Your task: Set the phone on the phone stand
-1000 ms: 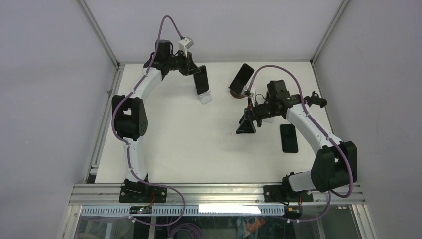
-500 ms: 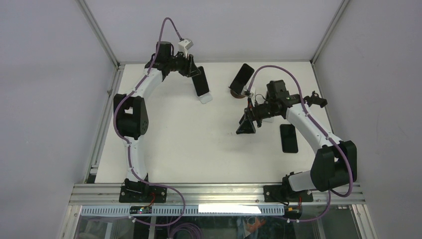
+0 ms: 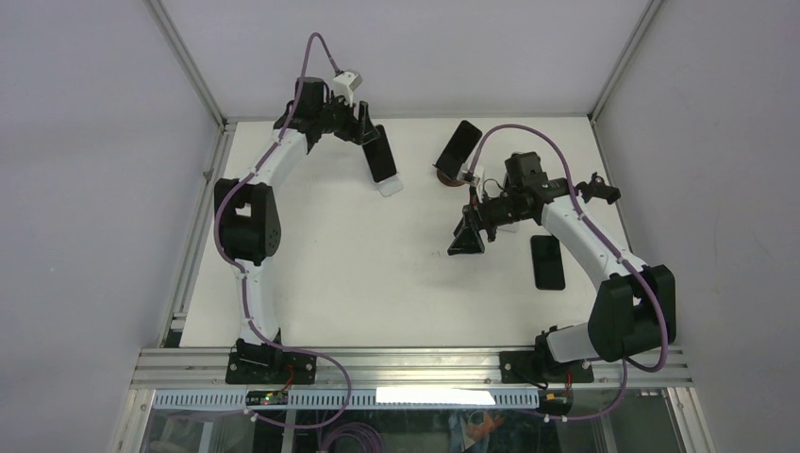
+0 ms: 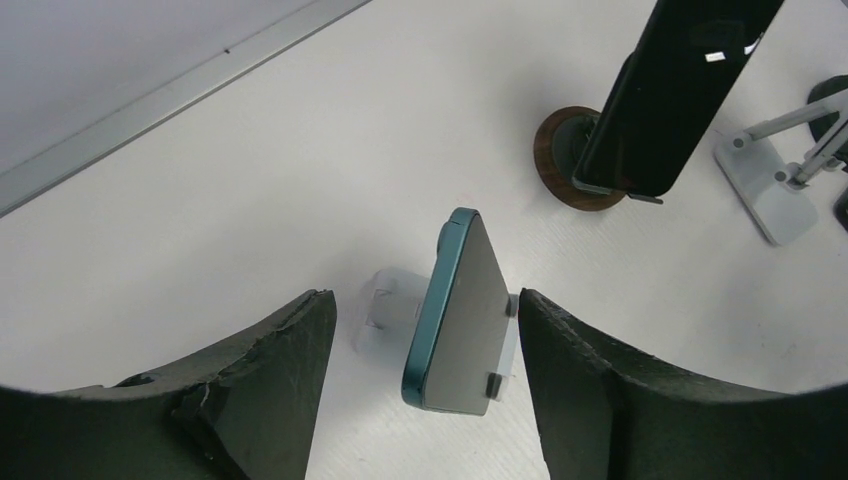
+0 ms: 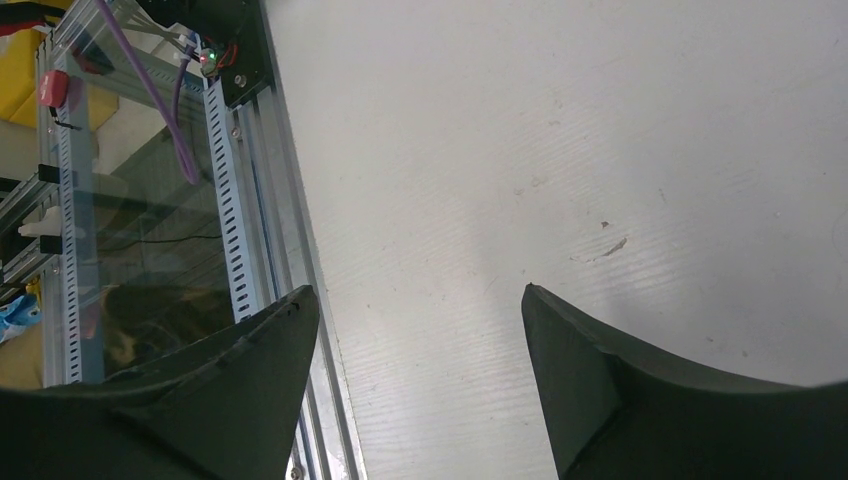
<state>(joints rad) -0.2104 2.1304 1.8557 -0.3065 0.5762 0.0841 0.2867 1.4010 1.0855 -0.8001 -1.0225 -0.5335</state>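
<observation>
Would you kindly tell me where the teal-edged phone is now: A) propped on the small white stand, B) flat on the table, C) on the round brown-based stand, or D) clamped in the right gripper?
A: the teal-edged phone leans on the small white stand, between the open fingers of the left gripper.

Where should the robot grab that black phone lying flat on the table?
The phone lies flat on the table, so only its thin sides offer a hold. Probably best: come straight down from above and pinch across the two long edges near the middle, the narrower way across.
</observation>
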